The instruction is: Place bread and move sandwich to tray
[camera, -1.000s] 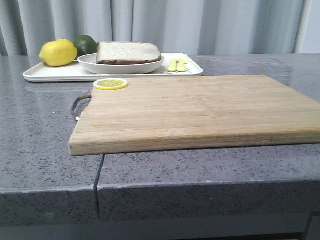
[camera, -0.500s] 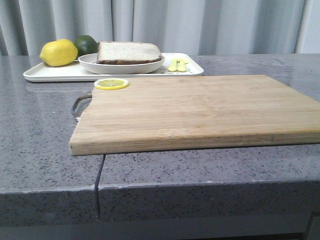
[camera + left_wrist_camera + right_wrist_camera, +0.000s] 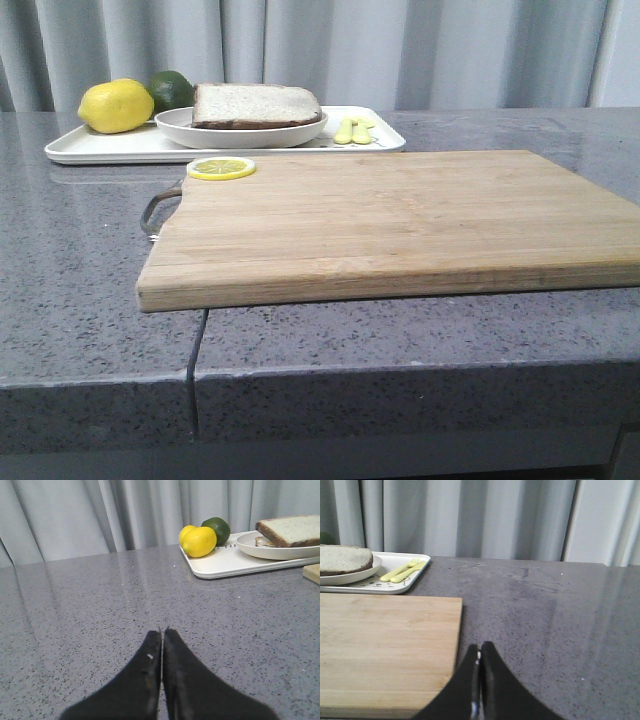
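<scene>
sandwich [image 3: 257,104] sat on its white plate [image 3: 240,131] on the tray [image 3: 110,148] | bread soft and crushable, plate stiff and likely slick: rim judged the safest hold | left gripper [image 3: 161,632] and right gripper [image 3: 479,652] pinched together, empty, over the counter [image 3: 400,340]

We see a speckled grey stone counter [image 3: 420,330], polished enough to reflect. The board [image 3: 400,220] is matt, grained wood. The tray [image 3: 110,148] and plate [image 3: 240,133] look smooth white, faintly glossy. Bread [image 3: 255,100] looks porous; the grippers' fingers [image 3: 145,680] matt black.
</scene>
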`<state>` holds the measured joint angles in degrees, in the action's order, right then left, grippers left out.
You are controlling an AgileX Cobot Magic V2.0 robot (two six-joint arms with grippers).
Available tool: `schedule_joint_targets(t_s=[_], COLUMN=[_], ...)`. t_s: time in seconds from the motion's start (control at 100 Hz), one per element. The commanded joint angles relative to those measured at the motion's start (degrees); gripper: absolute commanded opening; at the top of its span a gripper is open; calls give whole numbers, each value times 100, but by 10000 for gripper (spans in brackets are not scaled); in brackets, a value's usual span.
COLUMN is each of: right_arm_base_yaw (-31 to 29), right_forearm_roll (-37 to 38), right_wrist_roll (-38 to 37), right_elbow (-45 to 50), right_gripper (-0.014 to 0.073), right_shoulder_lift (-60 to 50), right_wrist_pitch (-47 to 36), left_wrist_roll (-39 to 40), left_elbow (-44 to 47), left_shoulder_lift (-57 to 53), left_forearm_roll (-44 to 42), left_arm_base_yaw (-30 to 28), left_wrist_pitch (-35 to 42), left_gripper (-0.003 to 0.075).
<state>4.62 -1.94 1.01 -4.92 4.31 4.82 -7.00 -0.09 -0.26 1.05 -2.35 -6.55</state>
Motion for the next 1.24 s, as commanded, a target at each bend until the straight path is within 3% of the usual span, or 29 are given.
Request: schedule_joint_targets(t_s=[0.0,0.26,1.23], right_arm_base_yaw=[-135,-161,-161], right_forearm_roll=[122,194,194], right_wrist_roll=[-101,-271,-322], right_elbow=[98,662,663], right_gripper=[-70,-70,-70], right_shoulder_lift=[-262,-605,-605], right_wrist_pitch=[-423,-641,-549], left_wrist_roll=[50,50,50], left_elbow=[91,91,91], left_shoulder_lift=[-178,-178,-178], left_forearm_roll=[47,47,47], left_arm_base_yaw=[-15,-15,-15], left_wrist_pitch=[428,428,428], left_gripper=[-20,-20,-20])
